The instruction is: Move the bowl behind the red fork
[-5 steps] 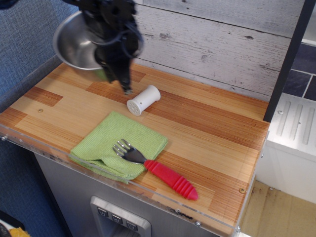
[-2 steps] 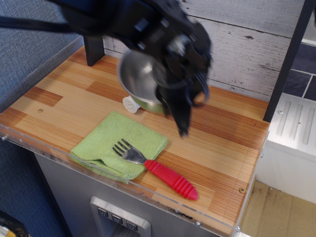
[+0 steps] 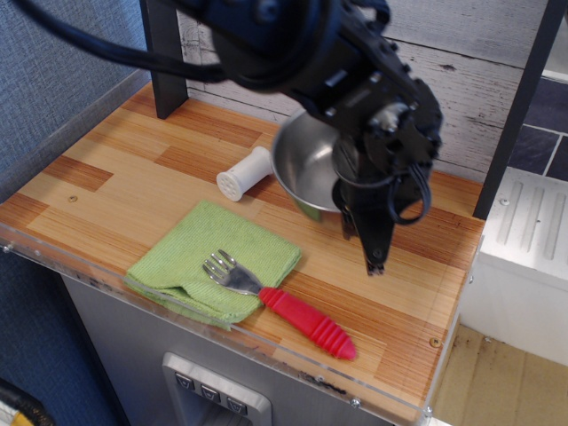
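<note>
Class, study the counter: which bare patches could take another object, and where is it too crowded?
Bare wood lies at the far left, between the dark post and the white shaker, and at the right, past the red fork. The middle is crowded: bowl, hand, green cloth.

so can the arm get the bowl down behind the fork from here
Probably yes. The gripper holds the bowl tilted above the counter, and the wood behind the fork looks bare. Only the white shaker lies off to the side.
</note>
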